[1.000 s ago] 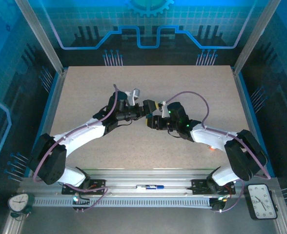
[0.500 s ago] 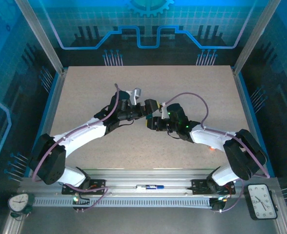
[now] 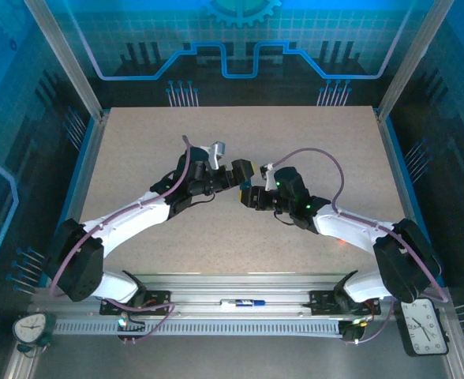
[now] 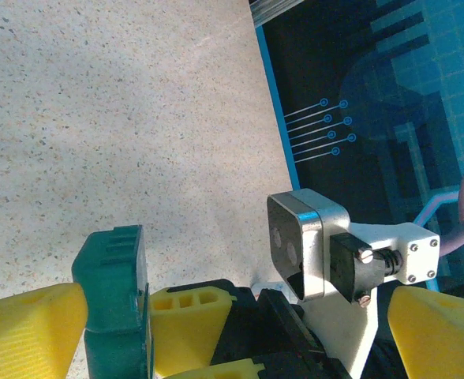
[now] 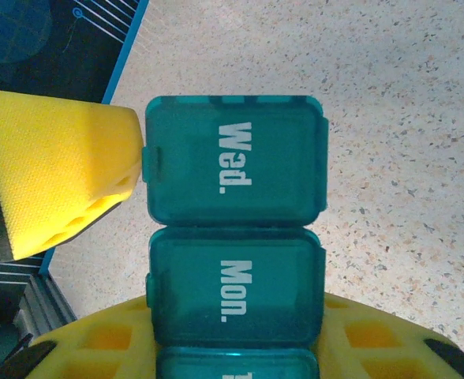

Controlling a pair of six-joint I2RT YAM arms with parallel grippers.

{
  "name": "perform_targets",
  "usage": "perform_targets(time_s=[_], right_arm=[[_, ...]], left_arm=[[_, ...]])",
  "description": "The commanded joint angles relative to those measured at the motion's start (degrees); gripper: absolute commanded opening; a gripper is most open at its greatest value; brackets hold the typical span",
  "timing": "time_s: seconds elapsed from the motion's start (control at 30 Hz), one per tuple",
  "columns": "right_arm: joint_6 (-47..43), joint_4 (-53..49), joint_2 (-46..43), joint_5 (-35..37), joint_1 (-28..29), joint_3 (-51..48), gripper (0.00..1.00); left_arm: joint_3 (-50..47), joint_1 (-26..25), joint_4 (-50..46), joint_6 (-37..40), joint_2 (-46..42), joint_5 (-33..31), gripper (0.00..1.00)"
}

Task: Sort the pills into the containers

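Pill box: we see one teal-green pill box (image 5: pixel 236 237), a short strip of square compartments joined end to end, held over the middle of the counter (image 3: pixel 137 142) where the two arms meet.
Compartments counted: three in the right wrist view. Two lids read "Wed." (image 5: pixel 236 162) and "Mon." (image 5: pixel 236 288). The third is cut off by the lower edge, so we cannot read it.
Lids: the "Wed." and "Mon." lids are both down.
Contents: the lids are tinted and we cannot tell what lies under them.
Right tool (image 3: pixel 250 196): closed on the pill box. Its yellow fingers clasp the strip from both sides at the "Mon." compartment, and the "Wed." end juts out past them.
Left tool (image 3: pixel 240 171): spread wide and gripping nothing. The free end of the pill box (image 4: pixel 115 300) stands between its fingers.
Left tool's finger (image 5: pixel 58 181): this yellow wedge sits right against the side tab of the "Wed." lid. We cannot tell whether it presses.
Tools counted: two, tip to tip.
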Motion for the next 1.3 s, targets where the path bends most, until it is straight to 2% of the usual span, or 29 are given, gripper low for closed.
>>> perform_targets(time_s=[0.0,0.57,1.27], right_arm=[[-0.7,-0.4,-0.9,0.6,1.2,0.5,0.27],[0.4,1.7,1.1,0.0,3.2,1.2,0.26],[0.2,1.4,1.5,1.0,2.9,1.1,0.26]], left_arm=[[0.7,-0.5,0.4,0.2,0.8,0.3,0.99],[2.3,-1.7,0.8,0.1,2.3,0.5,0.99],[-0.2,-2.9,1.8,-0.8,0.5,-0.2,0.99]])
